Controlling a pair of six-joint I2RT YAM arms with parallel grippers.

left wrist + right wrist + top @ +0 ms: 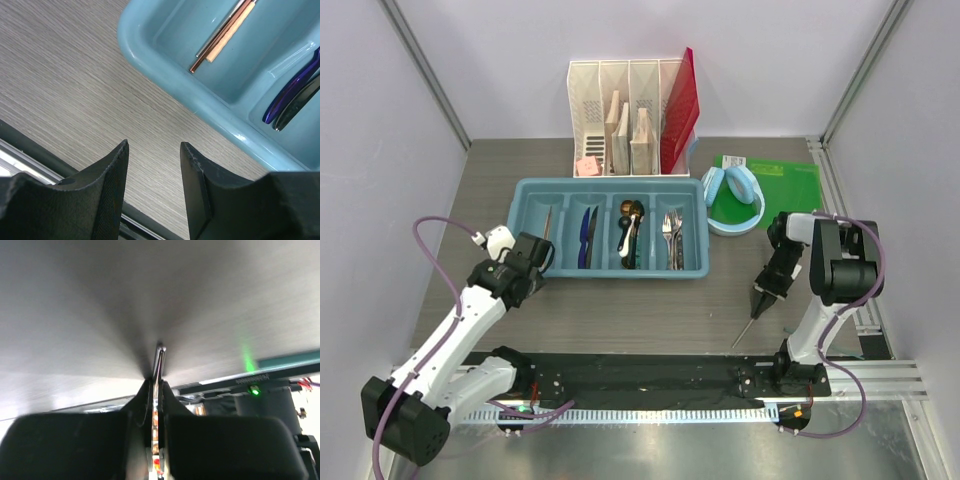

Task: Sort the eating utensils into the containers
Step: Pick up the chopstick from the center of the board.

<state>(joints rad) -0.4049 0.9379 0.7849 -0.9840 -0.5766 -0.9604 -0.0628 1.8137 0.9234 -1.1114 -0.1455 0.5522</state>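
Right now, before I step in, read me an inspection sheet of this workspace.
Surface: grey wood-grain table.
Job's things: blue tray holds chopsticks, knives, spoons and forks, one kind per compartment; one thin silver utensil is outside it.
Clutter: white file organizer, light blue headphones, green board.
Claws: left claw open, over the table by the tray corner; right claw shut on that utensil, tip pointing down.
Cables: purple cables loop off both arms.
Surroundings: white walls, metal frame posts.
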